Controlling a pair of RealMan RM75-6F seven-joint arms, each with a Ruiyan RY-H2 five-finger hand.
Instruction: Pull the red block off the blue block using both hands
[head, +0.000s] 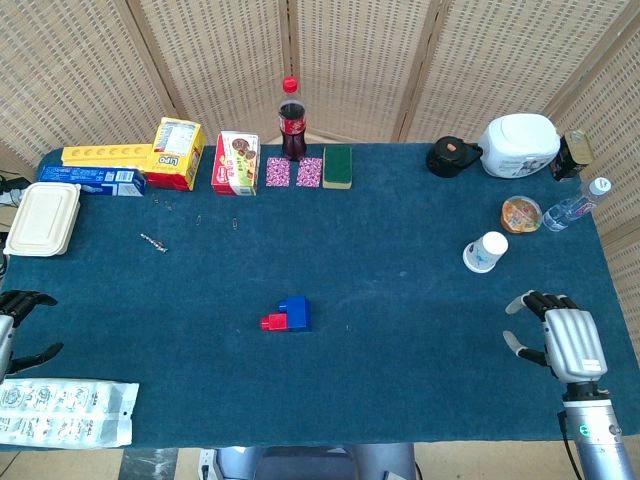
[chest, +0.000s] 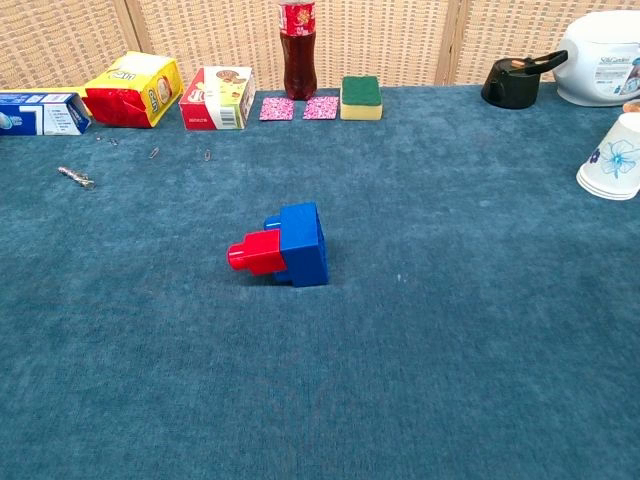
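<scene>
Both of my hands hover at the near edge of the table, well apart from the blocks. My right hand (head: 560, 338) is near the right side with its back to the head camera, fingers spread and holding nothing. My left hand (head: 22, 325) shows only partly at the left frame edge; its dark fingers are apart and hold nothing. Neither hand appears in the chest view.

Between them, near the middle of the blue cloth (head: 400, 260), lies the red block (chest: 256, 252), still joined to the blue block (chest: 305, 243). The pair lies on its side, the red piece sticking out to the left of the blue one.

Just below my left hand lies a white printed packet (head: 62, 412) at the table's near corner. Further up the left side sits a white lidded container (head: 43, 217). Along the far edge stand a blue box (chest: 38, 112), a yellow box (chest: 135, 88), a red-and-white box (chest: 217, 97), a cola bottle (chest: 298, 45), two pink squares (chest: 298, 108) and a green sponge (chest: 361, 97). On the right I see a black pot (chest: 512, 82), a white jar (head: 518, 144), a paper cup (chest: 612, 156), a water bottle (head: 577, 205) and a small round tub (head: 521, 213).
</scene>
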